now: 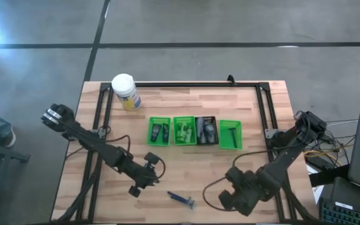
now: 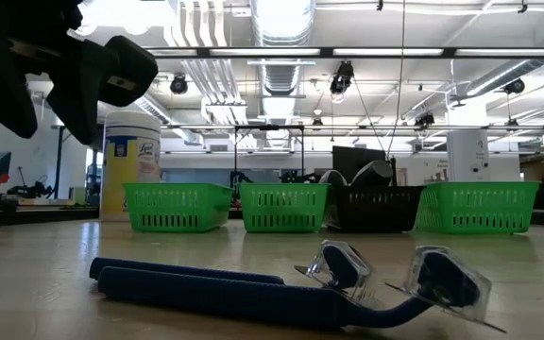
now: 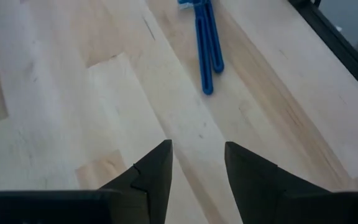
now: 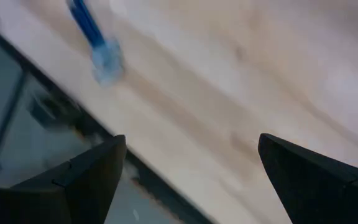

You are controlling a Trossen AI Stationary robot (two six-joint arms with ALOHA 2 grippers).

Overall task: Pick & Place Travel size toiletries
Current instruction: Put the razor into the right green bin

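Blue razors (image 1: 181, 199), two side by side with clear caps, lie flat on the counter (image 1: 186, 169) between the two hands, near its front edge. Left hand (image 1: 144, 177) hovers just beside them, fingers (image 3: 157, 171) narrowly parted, holding nothing. Right hand (image 1: 237, 195) sits on the razors' other side, fingers (image 4: 92, 177) spread wide and empty. Beyond both hands, four bins (image 1: 194, 132) stand in a row, with toiletries inside.
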